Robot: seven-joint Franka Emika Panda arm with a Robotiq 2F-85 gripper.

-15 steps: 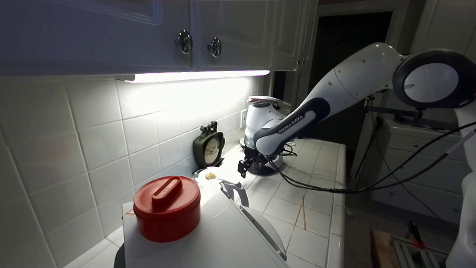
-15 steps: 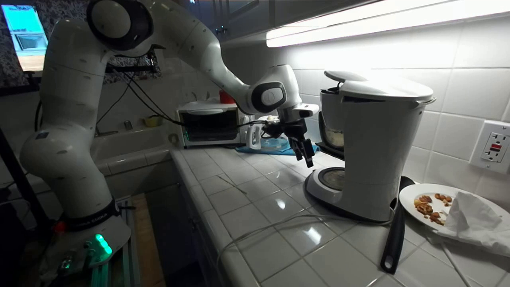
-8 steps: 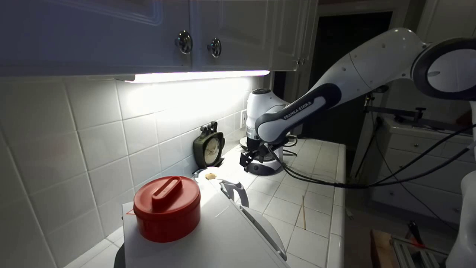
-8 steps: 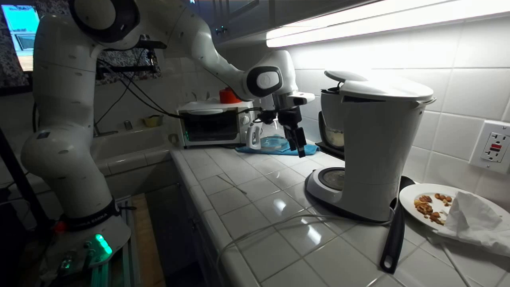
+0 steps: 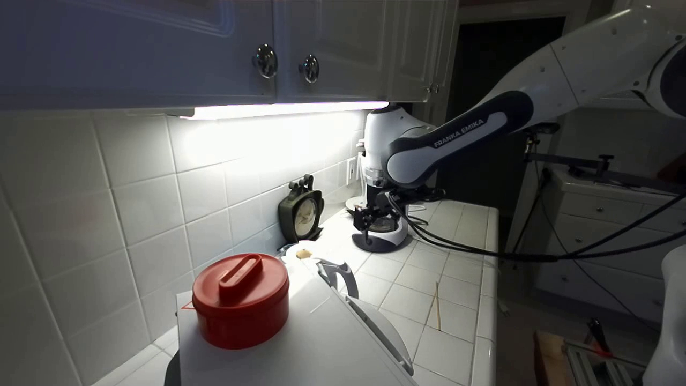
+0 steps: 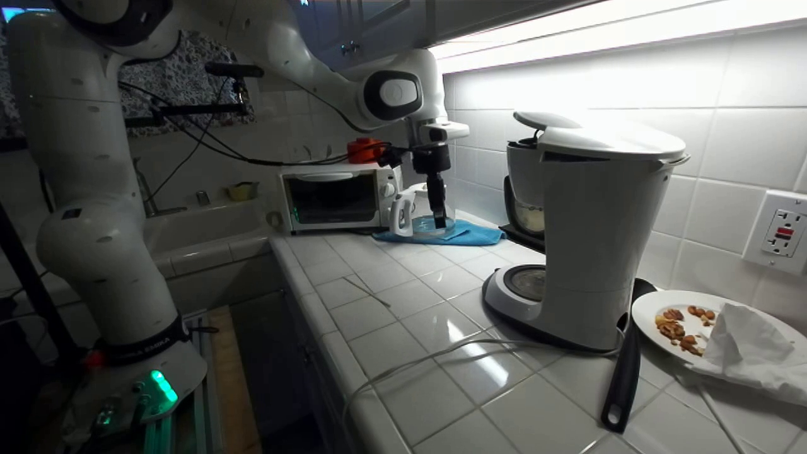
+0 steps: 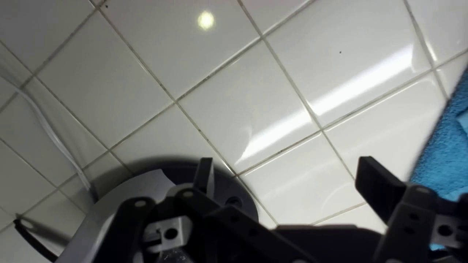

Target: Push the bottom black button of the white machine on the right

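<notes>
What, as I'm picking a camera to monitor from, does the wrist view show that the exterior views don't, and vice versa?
Only the wrist view: the round button, which I can't make out elsewhere, on the white drip coffee maker, and the wide gap between the fingers.
Only the exterior views: the red lidded container, the toaster oven beneath it, and wall cabinets.
Shared: the coffee maker, the fingers and the tiled counter.

From here I see a kitchen: tiled counter [image 6: 435, 312] below my fingers [image 7: 380, 190], coffee maker [image 6: 592, 243] near them, cabinets [image 5: 343, 48] above them, and, farther from them, a toaster oven [image 6: 334, 200] and (dim from where I sit) a sink [image 6: 208, 226].
</notes>
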